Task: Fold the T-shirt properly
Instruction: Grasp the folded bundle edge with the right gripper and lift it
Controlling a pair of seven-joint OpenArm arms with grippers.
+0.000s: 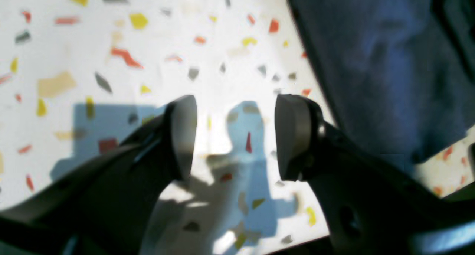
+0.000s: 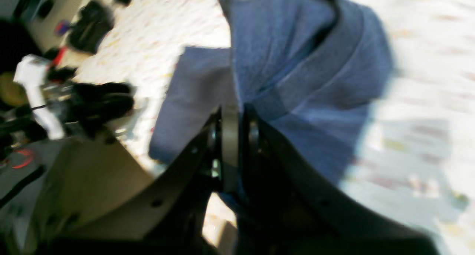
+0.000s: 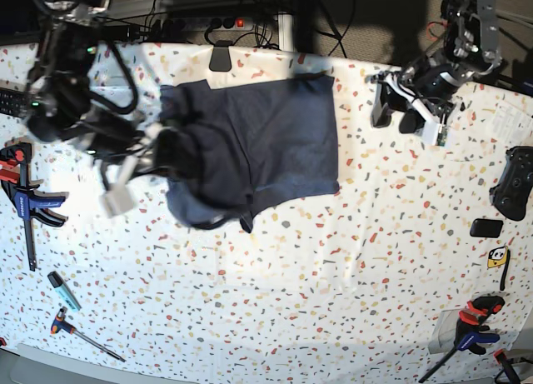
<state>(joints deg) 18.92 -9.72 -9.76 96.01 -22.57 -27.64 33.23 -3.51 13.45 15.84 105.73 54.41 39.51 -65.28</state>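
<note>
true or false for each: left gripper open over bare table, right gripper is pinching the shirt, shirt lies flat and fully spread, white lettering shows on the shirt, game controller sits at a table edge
1. The left gripper is open with only bare terrazzo table between its pads. True.
2. The right gripper is shut on the T-shirt. True; blue fabric is caught between its closed pads.
3. The T-shirt lies flat and fully spread. False; the side near the right gripper is bunched and lifted into folds.
4. White lettering shows on the T-shirt. False; only plain dark blue fabric is visible in every view.
5. A black game controller sits near the table's edge in the base view. True.
</note>
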